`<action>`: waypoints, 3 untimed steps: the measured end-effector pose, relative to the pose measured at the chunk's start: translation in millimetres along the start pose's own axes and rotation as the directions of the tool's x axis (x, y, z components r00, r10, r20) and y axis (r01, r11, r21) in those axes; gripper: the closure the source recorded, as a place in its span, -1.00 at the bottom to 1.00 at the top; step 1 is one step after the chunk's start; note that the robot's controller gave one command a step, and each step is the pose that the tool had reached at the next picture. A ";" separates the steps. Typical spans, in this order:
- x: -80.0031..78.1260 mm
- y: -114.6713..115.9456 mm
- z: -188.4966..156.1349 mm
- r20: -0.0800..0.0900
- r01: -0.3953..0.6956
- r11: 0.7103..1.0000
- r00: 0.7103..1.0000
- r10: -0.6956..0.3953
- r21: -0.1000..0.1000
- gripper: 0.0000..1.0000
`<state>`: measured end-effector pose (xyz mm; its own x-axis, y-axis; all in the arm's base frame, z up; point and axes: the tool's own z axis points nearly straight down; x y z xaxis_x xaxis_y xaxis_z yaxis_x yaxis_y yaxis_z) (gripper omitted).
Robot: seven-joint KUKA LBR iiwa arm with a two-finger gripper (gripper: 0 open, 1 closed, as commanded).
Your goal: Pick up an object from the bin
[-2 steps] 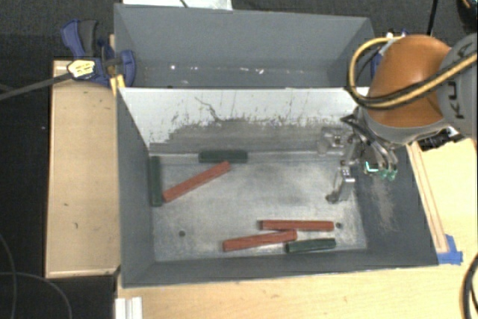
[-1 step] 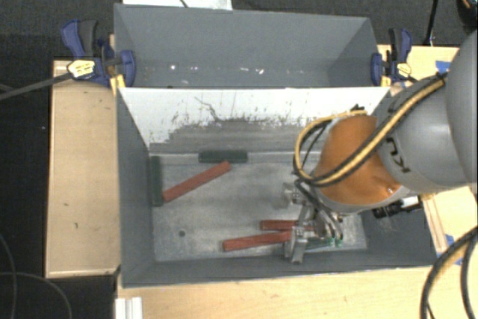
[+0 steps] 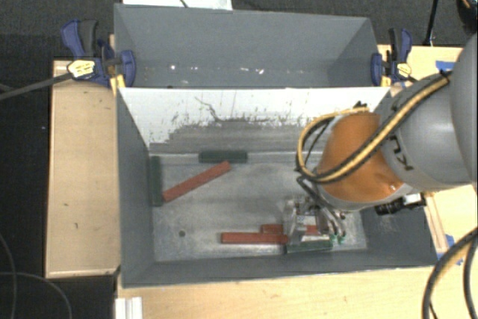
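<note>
My gripper (image 3: 308, 229) is down at the bin floor near the front right, under the orange wrist cover. Its fingers stand by the right end of a red-brown bar (image 3: 250, 237) that lies along the front wall, and just above a small dark green block (image 3: 312, 245). A short red-brown piece (image 3: 272, 228) lies next to the fingers on the left. Whether anything sits between the fingers is hidden by the gripper body.
Further left, a longer red-brown stick (image 3: 196, 182) lies slanted on the floor. A dark green bar (image 3: 222, 157) rests by the back wall, and another dark green bar (image 3: 155, 180) stands along the left wall. The arm covers the bin's right side.
</note>
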<state>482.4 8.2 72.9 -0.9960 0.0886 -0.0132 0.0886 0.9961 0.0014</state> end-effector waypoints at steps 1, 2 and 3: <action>-11.8 33.0 -60.7 -0.005 0.098 0.995 0.995 -0.098 -0.002 1.00; 2.5 84.8 4.9 -0.013 0.217 0.976 0.976 -0.217 -0.004 1.00; -0.6 82.9 1.2 -0.003 0.213 0.977 0.977 -0.213 -0.003 -1.00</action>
<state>490.3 90.7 71.8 -0.9920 -0.1260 -0.0097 -0.1260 0.9920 0.0011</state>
